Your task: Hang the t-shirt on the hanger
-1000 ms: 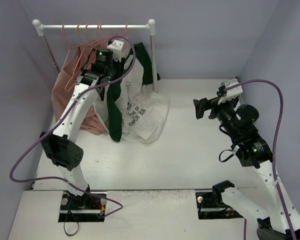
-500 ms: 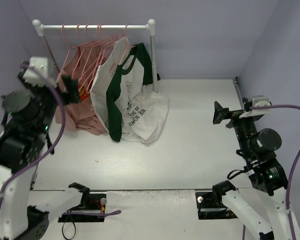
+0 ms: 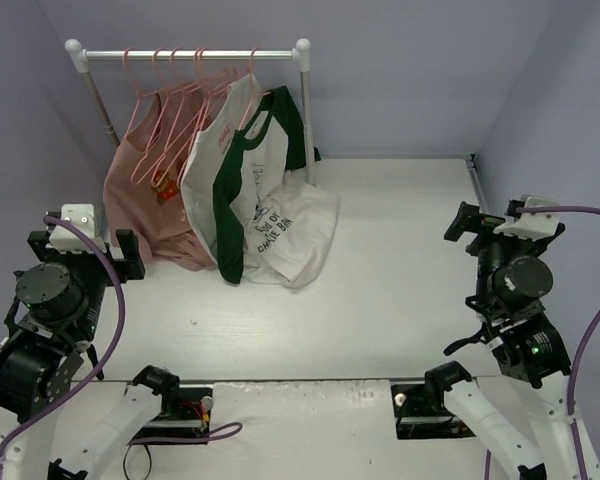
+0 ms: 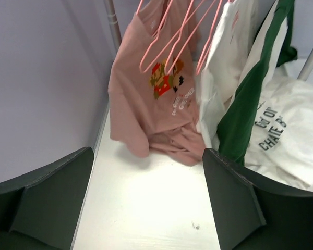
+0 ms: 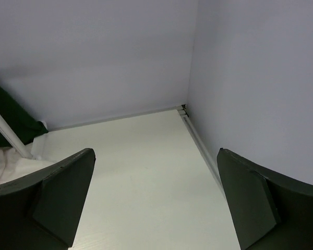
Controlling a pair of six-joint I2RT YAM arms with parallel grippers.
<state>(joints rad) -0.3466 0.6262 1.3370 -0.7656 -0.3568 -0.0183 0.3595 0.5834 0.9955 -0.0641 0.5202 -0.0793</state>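
The only thing that held anything was the clothes rack (image 3: 190,53) in the upper left of the overhead view. Its rail carried a row of pink hangers, several of them bare (image 3: 165,130), along with a salmon-pink shirt (image 3: 130,200) and a white shirt (image 3: 205,160).

At the right end of the rail, the t-shirt (image 3: 270,200) hung beneath the hanger (image 3: 251,72). Its green sleeves drooped, and its printed lower half lay crumpled on the table (image 3: 380,260) beside the right post.

The left gripper (image 3: 83,250) sat at the left edge of the frame, well apart from the t-shirt and below the pink shirt. Its jaws were spread wide and held nothing. In its wrist view the left gripper (image 4: 146,156) looked up at the hanging clothes, with the t-shirt (image 4: 271,125) at the right.

The right gripper (image 3: 490,228) stood at the far right, near the side wall. It was also fully spread and empty, and its wrist view (image 5: 156,153) faced the back corner.

Bare table lay between the two arms and the rack. Walls closed in the left, back and right edges.
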